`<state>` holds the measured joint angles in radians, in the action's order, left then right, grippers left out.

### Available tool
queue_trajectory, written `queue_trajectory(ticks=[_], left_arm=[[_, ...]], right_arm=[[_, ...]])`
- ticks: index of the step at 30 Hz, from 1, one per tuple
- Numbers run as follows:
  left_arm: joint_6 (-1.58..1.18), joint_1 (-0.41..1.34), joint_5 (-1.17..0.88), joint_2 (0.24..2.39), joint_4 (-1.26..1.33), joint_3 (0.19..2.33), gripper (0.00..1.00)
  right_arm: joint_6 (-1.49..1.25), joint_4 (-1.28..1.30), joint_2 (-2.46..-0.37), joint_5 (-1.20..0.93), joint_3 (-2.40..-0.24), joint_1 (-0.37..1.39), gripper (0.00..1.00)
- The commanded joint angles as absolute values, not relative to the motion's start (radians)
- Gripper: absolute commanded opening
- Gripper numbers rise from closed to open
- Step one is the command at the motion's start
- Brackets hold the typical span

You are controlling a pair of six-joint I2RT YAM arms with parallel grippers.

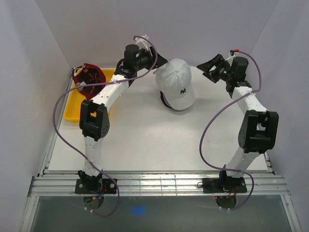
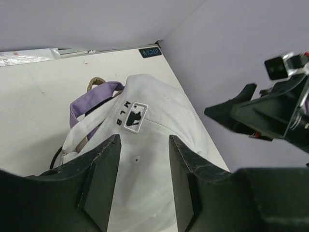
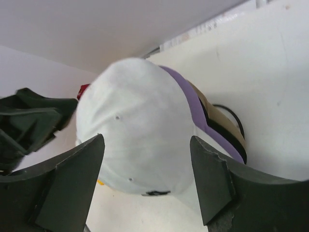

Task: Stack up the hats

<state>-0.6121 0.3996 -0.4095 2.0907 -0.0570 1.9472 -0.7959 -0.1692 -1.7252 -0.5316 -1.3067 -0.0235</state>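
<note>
stack of caps (image 1: 176, 88) sits on the table (image 1: 145, 140); lone cap (image 1: 90, 80) in the tray (image 1: 72, 113) at left.

Wht cap (image 2: 145, 157) rear patch reads "MLB".

The flat white table (image 1: 145, 140) carries two things, both on its far half. A shallow, rectangular yellow plastic tray (image 1: 71, 111) lies by the far left corner, its long side running along the table's left edge. Well apart from it, near the middle of the far edge, sits a pile of caps. Lowest, its dark rim on the tabletop, is a black fabric cap (image 1: 164, 99). Over it lies a lavender purple fabric cap (image 3: 195, 99). A white fabric baseball cap (image 1: 176, 82) with a small dark front logo covers both, its brim pointing toward the near edge.
</note>
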Motion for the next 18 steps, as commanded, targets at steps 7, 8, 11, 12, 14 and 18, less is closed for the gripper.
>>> queue_trajectory(ticks=[7,8,11,12,14,18], left_arm=[[-0.548,0.42,-0.495,2.258,0.12,2.034,0.56],[-0.545,0.422,-0.495,2.266,0.121,2.034,0.56],[-0.531,0.425,-0.482,2.295,0.1,2.049,0.55],[-0.528,0.425,-0.48,2.299,0.092,2.054,0.54],[-0.528,0.425,-0.477,2.307,0.094,2.048,0.53],[-0.551,0.425,-0.463,2.325,0.089,2.043,0.44]], right_arm=[[-0.766,-0.204,-1.997,-0.623,-1.71,0.063,0.8],[-0.743,-0.139,-2.047,-0.611,-1.747,0.084,0.81],[-0.693,-0.094,-2.106,-0.597,-1.81,0.118,0.81],[-0.686,-0.095,-2.111,-0.595,-1.804,0.123,0.81],[-0.684,-0.101,-2.111,-0.577,-1.758,0.132,0.8],[-0.704,-0.132,-2.099,-0.561,-1.646,0.132,0.75]])
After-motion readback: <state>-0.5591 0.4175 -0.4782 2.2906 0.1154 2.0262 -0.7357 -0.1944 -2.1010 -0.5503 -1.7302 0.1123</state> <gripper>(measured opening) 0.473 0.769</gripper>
